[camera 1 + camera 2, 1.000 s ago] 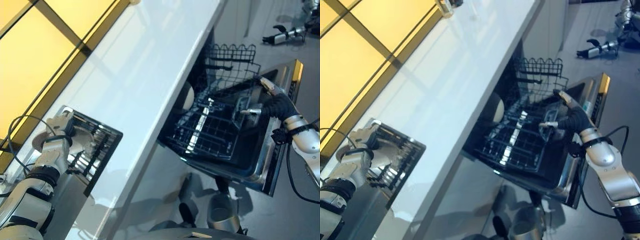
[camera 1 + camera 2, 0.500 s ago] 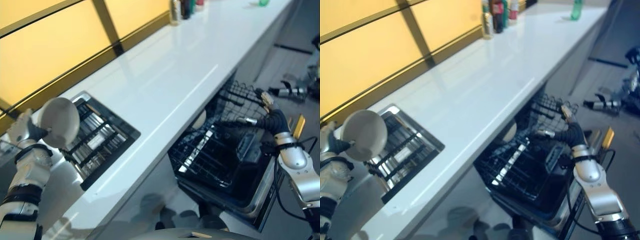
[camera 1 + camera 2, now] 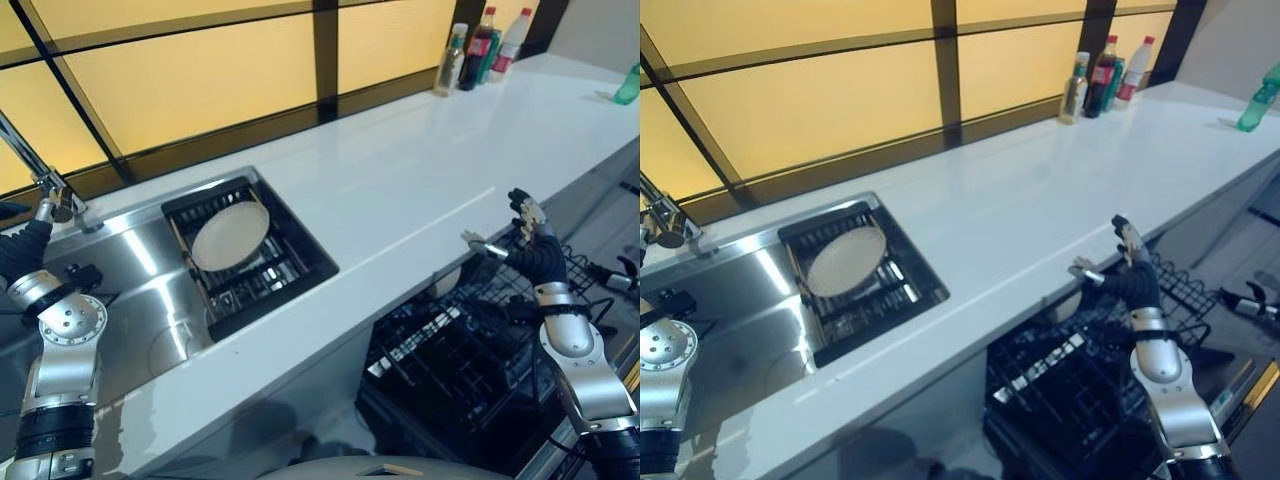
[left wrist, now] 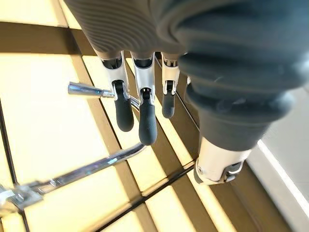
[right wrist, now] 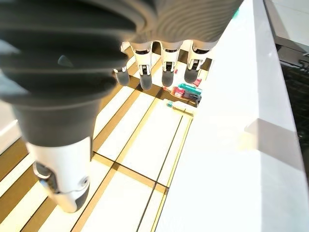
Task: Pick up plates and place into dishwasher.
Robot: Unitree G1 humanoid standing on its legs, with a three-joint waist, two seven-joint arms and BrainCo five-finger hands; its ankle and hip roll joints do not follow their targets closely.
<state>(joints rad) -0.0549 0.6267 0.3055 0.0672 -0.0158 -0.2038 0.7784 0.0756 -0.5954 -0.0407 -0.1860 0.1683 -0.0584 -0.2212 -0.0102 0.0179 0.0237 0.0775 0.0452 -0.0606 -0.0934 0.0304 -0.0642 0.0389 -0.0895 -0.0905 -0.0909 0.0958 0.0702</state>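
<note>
Plate (image 3: 231,235) in sink rack (image 3: 262,285), left robot hand (image 4: 145,116) and right robot hand (image 3: 528,245) both spread, empty

We see a long white bench (image 3: 400,190) running along a wall of amber panels with dark frames. Toward its left end a steel sink (image 3: 130,290) is set into it, with a chrome tap (image 3: 45,180) at the back left edge. In the sink's right part sits a black rack (image 3: 260,280), and a pale round plate (image 3: 231,234) lies tilted on it. At the far right back corner of the bench stand four bottles (image 3: 483,45) close together, and a green bottle (image 3: 628,85) stands apart at the right end.
</note>
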